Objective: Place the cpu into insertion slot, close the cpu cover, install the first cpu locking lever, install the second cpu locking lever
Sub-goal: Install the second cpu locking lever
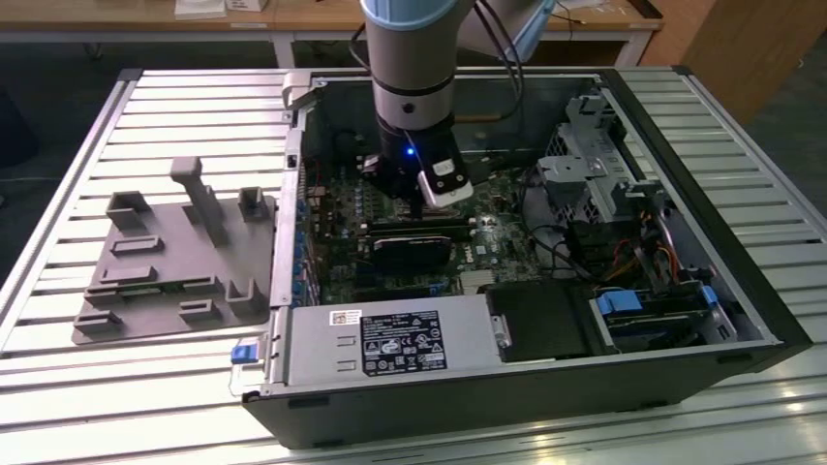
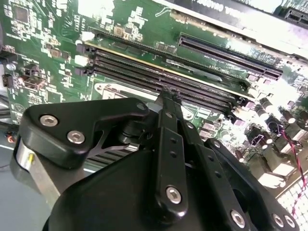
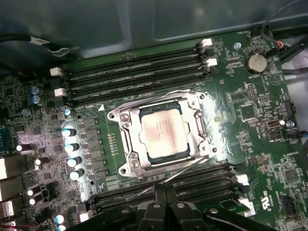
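Two thin wire locking levers are showing beside the socket in the first wrist view: one point(image 3: 144, 99) is running along the far edge of the cpu cover point(image 3: 126, 144) from the gripper, and the other point(image 3: 185, 167) is slanting out from the near edge towards the fingertips, which suggests it is not latched, though the pictures are not settling this. The cpu point(image 3: 163, 132) is lying flat inside the insertion slot point(image 3: 183, 154), just ahead of the gripper point(image 3: 166, 191), with the cover lying down over its rim. The gripper's fingers are meeting at their tips in both wrist views, clenched with nothing seen between them point(image 2: 169, 94). In the exterior view the arm point(image 1: 411, 87) is reaching down into the open computer case point(image 1: 723, 291). Several risks are presenting themselves. The closed tips are hovering close over the near bank of memory slots point(image 3: 202, 183), so a low or skewed approach is likely to be striking those slots or the small parts around them rather than the lever. A wire lever is springy and narrow, and a push off its line is liable to be slipping off it and scraping the green board point(image 3: 250, 115). A cover not lying fully flat is liable to be loading the chip unevenly once a lever is pressed down.
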`<act>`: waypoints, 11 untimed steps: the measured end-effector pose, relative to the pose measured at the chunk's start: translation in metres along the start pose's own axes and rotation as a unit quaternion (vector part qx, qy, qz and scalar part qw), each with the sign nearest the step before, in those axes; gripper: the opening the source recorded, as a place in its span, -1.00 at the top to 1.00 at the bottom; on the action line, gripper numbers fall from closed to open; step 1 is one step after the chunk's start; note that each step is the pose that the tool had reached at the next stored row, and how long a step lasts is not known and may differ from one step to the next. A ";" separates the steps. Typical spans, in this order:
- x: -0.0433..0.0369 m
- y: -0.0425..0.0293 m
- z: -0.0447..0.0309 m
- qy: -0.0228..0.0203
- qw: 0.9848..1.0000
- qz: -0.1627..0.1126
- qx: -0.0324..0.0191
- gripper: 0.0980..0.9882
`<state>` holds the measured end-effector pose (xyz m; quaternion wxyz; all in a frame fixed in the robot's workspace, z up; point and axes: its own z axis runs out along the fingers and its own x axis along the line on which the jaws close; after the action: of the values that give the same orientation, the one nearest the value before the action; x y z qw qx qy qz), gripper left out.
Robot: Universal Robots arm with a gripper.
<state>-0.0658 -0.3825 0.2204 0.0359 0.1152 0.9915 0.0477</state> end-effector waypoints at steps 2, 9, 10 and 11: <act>0.0025 -0.0007 0.0010 0.000 1.000 -0.002 -0.004 0.99; 0.0123 -0.0037 0.0035 -0.001 1.000 -0.004 -0.023 0.99; 0.0134 -0.0042 0.0039 -0.001 1.000 -0.004 -0.026 0.99; 0.0143 -0.0047 0.0043 -0.001 1.000 -0.004 -0.029 0.99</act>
<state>-0.0805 -0.3834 0.2148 0.0404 0.1101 0.9902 0.0760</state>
